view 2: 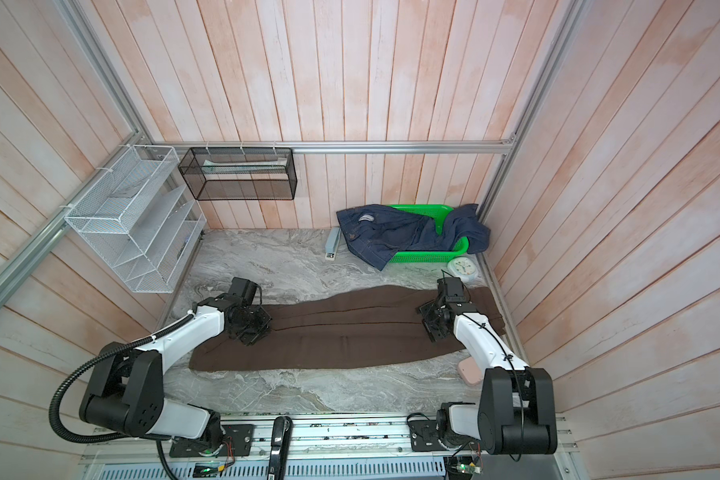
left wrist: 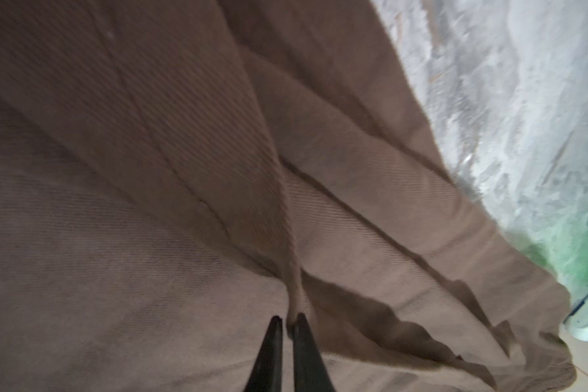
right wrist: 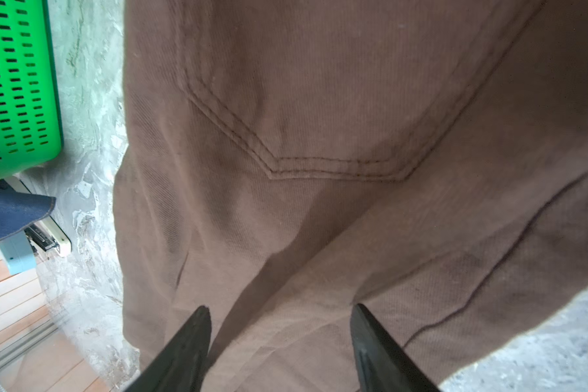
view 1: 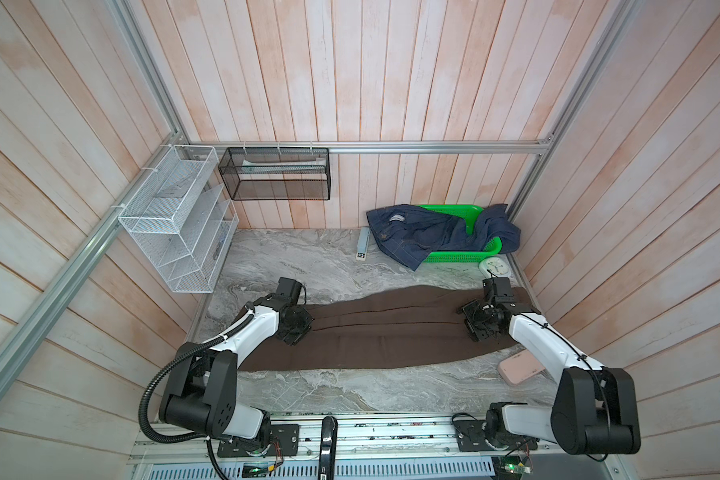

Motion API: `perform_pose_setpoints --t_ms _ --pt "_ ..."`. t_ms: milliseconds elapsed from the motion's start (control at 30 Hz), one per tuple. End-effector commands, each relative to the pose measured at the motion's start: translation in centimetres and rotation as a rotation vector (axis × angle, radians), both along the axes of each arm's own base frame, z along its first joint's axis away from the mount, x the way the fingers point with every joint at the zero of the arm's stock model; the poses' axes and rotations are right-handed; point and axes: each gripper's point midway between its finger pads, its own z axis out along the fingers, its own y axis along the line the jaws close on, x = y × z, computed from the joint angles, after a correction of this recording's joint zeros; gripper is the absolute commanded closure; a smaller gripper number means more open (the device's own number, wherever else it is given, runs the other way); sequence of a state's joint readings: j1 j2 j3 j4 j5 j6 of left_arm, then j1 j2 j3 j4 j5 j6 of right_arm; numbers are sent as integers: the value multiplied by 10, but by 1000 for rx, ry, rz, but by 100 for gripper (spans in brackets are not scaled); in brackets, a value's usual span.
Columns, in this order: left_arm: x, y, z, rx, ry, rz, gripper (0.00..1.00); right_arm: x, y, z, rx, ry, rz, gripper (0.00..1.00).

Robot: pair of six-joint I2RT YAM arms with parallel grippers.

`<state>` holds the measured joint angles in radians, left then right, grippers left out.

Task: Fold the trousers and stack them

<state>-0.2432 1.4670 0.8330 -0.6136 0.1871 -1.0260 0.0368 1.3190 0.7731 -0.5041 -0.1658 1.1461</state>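
The dark brown trousers (view 1: 391,336) (view 2: 350,340) lie flat across the marble table, legs to the left and waist end to the right. My left gripper (view 1: 296,328) (view 2: 250,328) is down on the leg end. In the left wrist view its jaws (left wrist: 287,320) are shut on a raised ridge of the brown cloth (left wrist: 150,169). My right gripper (view 1: 472,322) (view 2: 431,322) sits over the waist end. In the right wrist view it (right wrist: 280,310) stands open above the cloth, just short of the stitched back pocket (right wrist: 319,101).
A green basket (view 1: 458,255) with blue jeans (view 1: 425,235) draped over it stands at the back right. A white clock (view 1: 493,266) and a grey-blue stapler (view 1: 363,243) lie near it. A pink object (view 1: 520,368) lies under the right arm. A white wire rack (view 1: 175,220) and a black mesh basket (view 1: 275,174) hang on the walls.
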Motion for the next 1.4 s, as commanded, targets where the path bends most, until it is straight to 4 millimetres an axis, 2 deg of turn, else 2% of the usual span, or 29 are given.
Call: perform_pose_setpoints --t_ms 0,100,200,300,367,433,500,700,867,1000,1100,1233,1367 --pt "-2 -3 -7 -12 11 1 87 -14 1 -13 7 115 -17 34" --pt "1 -4 -4 -15 3 9 71 -14 6 -20 30 139 -13 35" --pt "7 -6 1 -21 -16 13 66 -12 6 -23 36 143 -26 36" --pt "9 -7 3 -27 -22 12 65 -9 6 -24 38 146 -31 43" --pt "9 -8 2 -32 -22 10 67 -9 6 -25 38 149 -31 54" --pt "8 -9 -1 -38 -16 9 70 -12 6 -28 41 153 -32 71" --pt "7 -8 -3 -40 -16 9 74 -16 8 -31 49 157 -28 82" --pt "9 -11 -3 -49 -23 7 89 -21 8 -28 51 145 -26 100" --pt "11 -12 -1 -54 -32 7 100 -23 8 -19 53 119 -22 100" --pt "9 -11 3 -58 -37 7 100 -25 8 -12 54 102 -18 100" --pt "8 -8 20 -52 -77 10 100 -24 7 -2 46 83 -9 100" --pt "6 -3 56 -43 -152 11 100 -26 4 12 25 59 -4 100" --pt "-6 2 77 -36 -189 10 100 -32 2 20 15 48 3 100"
